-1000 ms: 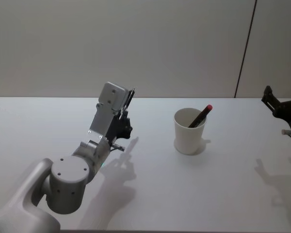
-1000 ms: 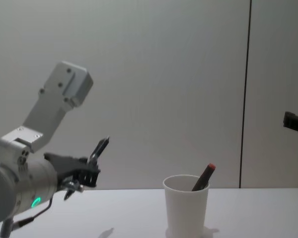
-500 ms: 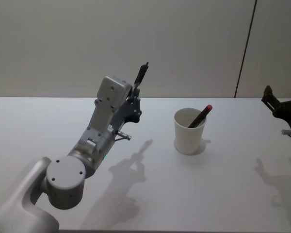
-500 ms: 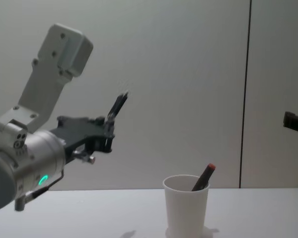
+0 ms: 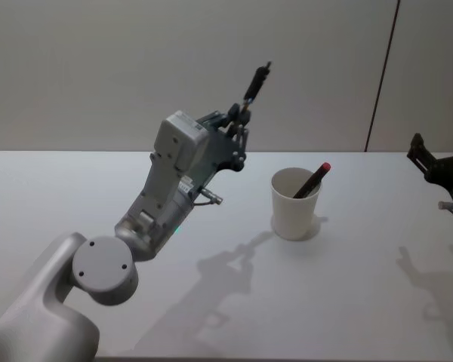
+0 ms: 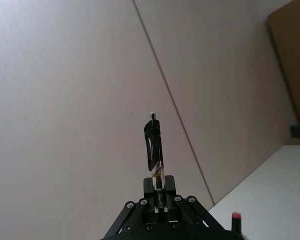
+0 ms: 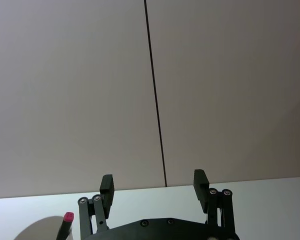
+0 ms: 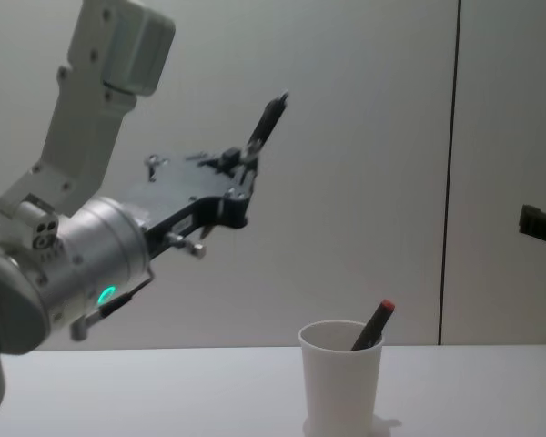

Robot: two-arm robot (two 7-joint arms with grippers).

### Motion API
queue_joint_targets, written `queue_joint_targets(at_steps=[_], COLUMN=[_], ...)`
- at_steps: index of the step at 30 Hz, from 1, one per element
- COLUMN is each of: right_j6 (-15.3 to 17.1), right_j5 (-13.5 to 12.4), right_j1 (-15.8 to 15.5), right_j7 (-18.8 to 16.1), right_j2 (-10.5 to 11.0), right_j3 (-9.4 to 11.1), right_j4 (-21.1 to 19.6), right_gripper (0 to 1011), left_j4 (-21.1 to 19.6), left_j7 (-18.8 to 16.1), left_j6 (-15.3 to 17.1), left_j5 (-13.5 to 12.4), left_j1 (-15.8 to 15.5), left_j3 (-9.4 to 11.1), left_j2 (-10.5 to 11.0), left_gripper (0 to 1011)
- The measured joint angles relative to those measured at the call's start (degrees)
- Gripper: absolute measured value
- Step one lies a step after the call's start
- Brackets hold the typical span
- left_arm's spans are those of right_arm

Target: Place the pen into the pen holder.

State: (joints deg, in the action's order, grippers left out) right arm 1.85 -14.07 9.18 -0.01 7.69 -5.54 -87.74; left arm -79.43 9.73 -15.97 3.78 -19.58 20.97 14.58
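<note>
I hold the black pen (image 5: 255, 81) in the left gripper (image 5: 241, 117). Its jaws are closed narrow on the lower end of the pen, and the rest of the pen stands out of them, tilted up and toward the robot's right. This gripper is high above the bench (image 5: 347, 286), to the left of the pen holder (image 5: 294, 205) and well apart from it. The pen holder stands upright on the bench. Inside it there is already a pen with a red tip (image 5: 314, 178), which leans against the right side of the rim. The right gripper (image 7: 152, 184) is parked far at the right side, with its fingers wide apart and nothing between them.

In my judgement the pick is done and the carry is about half way. What is left is to bring the black pen over the mouth of the pen holder, turn it so that one end points down, lower it inside and open the jaws. The pen with a red tip takes some of the opening, so I would aim for the free left part.
</note>
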Motion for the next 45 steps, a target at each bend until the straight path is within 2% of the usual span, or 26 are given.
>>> queue_joint_targets(at_steps=[9,19,26,34,45], right_j6=[0.0,-0.4,-0.6,-0.3,2.3], right_j5=[0.0,-0.2,-1.1,-3.2,-8.2], right_j1=[0.0,-0.1,-0.2,-0.7,-1.0], right_j7=[0.0,-1.7,-4.5,-8.9,-14.2], right_j2=[0.0,0.1,0.4,0.8,1.3], right_j3=[0.0,0.0,0.0,-0.1,0.0], right_j4=[0.0,-0.4,-1.7,-4.5,-9.2], right_gripper=[1002,1002,1002,1001,1001], left_j4=[3.9,6.5,7.3,7.9,8.3], left_j7=[7.4,11.9,13.4,14.5,15.2], left_j6=[-10.0,-15.8,-17.7,-19.2,-20.0], left_j5=[1.9,3.2,3.6,4.0,4.2], left_j1=[-3.0,-5.1,-5.8,-6.3,-6.6], left_j3=[0.3,0.5,0.6,0.7,0.7], left_j2=[-1.6,-2.8,-3.2,-3.4,-3.6], left_gripper=[130,130,130,130,130])
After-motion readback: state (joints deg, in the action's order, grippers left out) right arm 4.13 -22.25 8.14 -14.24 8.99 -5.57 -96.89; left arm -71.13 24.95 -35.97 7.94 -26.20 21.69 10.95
